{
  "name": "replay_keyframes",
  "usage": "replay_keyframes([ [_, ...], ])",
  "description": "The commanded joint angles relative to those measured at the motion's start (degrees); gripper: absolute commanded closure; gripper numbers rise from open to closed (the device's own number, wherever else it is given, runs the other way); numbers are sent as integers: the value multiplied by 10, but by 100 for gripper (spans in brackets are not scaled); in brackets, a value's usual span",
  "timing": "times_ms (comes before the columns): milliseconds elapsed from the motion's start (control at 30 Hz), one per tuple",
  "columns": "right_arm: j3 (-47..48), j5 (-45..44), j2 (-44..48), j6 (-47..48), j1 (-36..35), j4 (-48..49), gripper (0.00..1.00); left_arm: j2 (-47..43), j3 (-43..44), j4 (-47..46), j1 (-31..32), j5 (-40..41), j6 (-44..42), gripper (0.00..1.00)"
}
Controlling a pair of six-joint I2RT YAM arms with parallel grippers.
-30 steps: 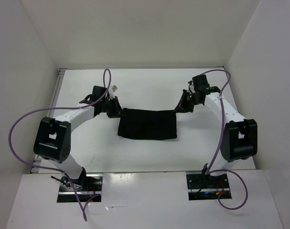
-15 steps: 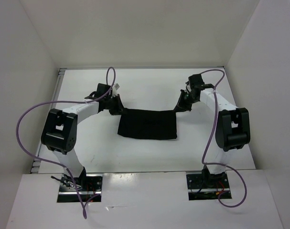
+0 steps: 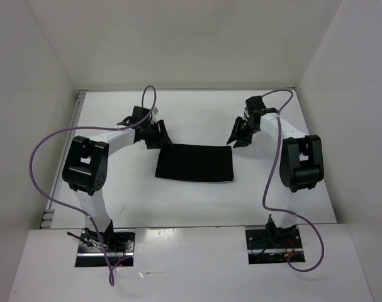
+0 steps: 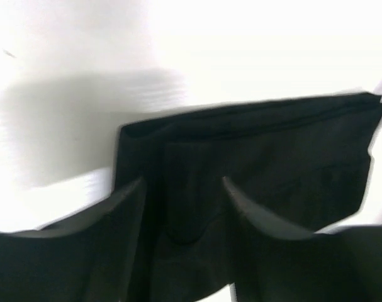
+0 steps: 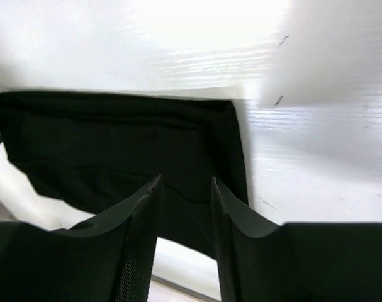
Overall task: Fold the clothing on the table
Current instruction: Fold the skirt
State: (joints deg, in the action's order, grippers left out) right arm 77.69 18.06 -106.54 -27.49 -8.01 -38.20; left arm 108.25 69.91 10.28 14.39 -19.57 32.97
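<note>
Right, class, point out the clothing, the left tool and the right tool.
clothing [image 3: 194,163], top view, middle of the black fabric.
left tool [image 4: 182,182], left wrist view, midway between its fingertips.
right tool [image 5: 186,180], right wrist view, midway between its fingertips.

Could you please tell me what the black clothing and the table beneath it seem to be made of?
The clothing: soft, matte black fabric, weave unclear; it lies flat in folded layers with a stitched seam. The table: hard, smooth white board, perhaps laminate or painted; it takes soft shadows and faint glare.
</note>
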Motion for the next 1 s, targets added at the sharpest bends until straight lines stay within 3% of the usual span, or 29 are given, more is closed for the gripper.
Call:
replay_keyframes([
  [0,33,-60,62,-12,-13,18,57,-63,10,-13,1,60,2,34],
  [67,33,-72,89,-13,-24,11,56,-96,-2,-7,1,87,3,24],
  [200,26,-72,123,-20,-72,-19,56,-163,-43,50,1,105,9,24],
  [400,-52,-8,150,-67,-151,24,56,-253,-188,14,1,71,63,24],
  [733,-91,16,156,-99,-204,48,56,-266,-256,-32,6,73,87,25],
  [967,-109,16,179,-104,-204,37,56,-208,-262,-57,12,73,97,29],
])
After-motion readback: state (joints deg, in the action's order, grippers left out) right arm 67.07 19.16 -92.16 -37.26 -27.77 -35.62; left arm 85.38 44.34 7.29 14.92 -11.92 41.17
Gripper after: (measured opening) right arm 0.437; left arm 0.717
